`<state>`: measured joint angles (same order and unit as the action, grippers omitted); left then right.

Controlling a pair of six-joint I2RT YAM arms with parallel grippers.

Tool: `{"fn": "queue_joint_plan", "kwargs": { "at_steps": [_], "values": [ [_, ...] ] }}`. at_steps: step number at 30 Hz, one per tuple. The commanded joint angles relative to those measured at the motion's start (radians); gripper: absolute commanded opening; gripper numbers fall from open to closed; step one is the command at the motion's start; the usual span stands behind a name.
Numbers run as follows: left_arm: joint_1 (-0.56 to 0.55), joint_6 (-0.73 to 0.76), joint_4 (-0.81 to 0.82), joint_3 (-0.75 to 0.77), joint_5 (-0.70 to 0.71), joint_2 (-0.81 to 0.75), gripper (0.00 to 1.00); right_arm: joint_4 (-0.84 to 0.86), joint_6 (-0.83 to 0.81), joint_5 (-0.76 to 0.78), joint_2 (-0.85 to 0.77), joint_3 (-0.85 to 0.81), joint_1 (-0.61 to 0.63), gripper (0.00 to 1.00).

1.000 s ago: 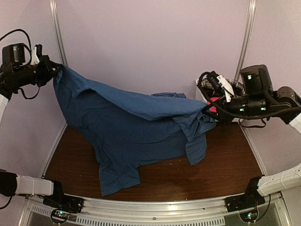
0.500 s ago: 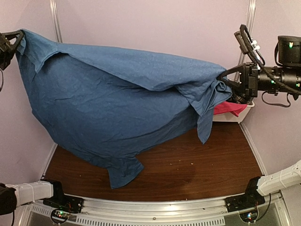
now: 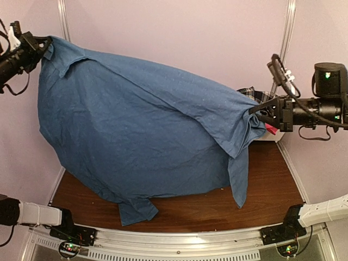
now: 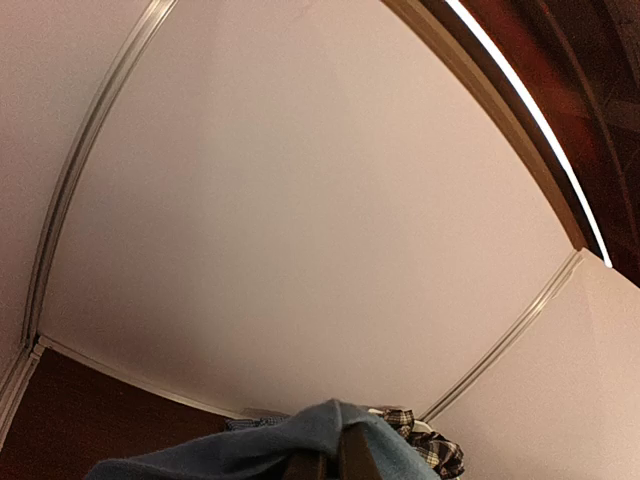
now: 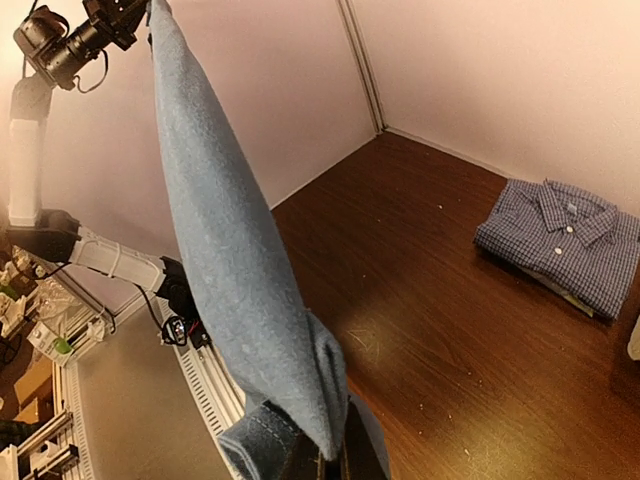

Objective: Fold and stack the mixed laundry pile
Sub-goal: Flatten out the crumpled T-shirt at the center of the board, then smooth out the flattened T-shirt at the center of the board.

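Observation:
A plain dark blue T-shirt (image 3: 141,130) hangs spread out in the air between my two arms, its hem trailing near the table's front edge. My left gripper (image 3: 44,44) is shut on its upper left corner, high at the left wall; the cloth drapes over the fingers in the left wrist view (image 4: 330,445). My right gripper (image 3: 254,111) is shut on the right corner, and the shirt (image 5: 230,270) runs from its jaws up to the left arm. A black-and-white plaid shirt (image 3: 251,93) peeks out behind, and shows in the left wrist view (image 4: 430,450). A bright pink piece (image 3: 269,129) shows by the right gripper.
A folded blue checked shirt (image 5: 560,245) lies flat on the brown table (image 5: 440,300) near the back wall. A white bin (image 3: 274,136) stands at the back right, mostly hidden. Pale walls close in on three sides.
The shirt stays stretched between both grippers. The left gripper has moved right and slightly down, the right gripper has dropped a little, and the hanging hem has swung lower toward the front.

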<state>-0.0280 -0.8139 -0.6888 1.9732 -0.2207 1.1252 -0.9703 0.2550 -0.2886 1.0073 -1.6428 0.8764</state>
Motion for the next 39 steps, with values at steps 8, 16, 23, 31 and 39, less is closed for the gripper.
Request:
{"fn": "queue_joint_plan", "kwargs": {
  "at_steps": [8, 16, 23, 31, 39],
  "values": [
    [-0.008, 0.083, 0.314, -0.151, -0.004, 0.528, 0.00, 0.493, 0.294, -0.394, 0.320, 0.511, -0.582, 0.03],
    [-0.025, 0.186, 0.016, 0.171, 0.048, 0.966, 0.97, 0.254, 0.181, -0.060, 0.512, 0.255, -0.592, 0.90],
    [-0.106, 0.233, 0.006, -0.322, 0.049, 0.673, 0.98, 0.294, 0.118, -0.184, 0.484, 0.398, -0.444, 0.80],
    [-0.262, 0.155, -0.034, -0.794, 0.032, 0.396, 0.83, 0.316, 0.012, -0.202, 0.676, 0.388, -0.225, 0.72],
    [-0.283, 0.079, -0.041, -1.000, 0.051, 0.400, 0.52, 0.296, -0.008, -0.119, 0.805, 0.478, -0.217, 0.68]
  ]
}}
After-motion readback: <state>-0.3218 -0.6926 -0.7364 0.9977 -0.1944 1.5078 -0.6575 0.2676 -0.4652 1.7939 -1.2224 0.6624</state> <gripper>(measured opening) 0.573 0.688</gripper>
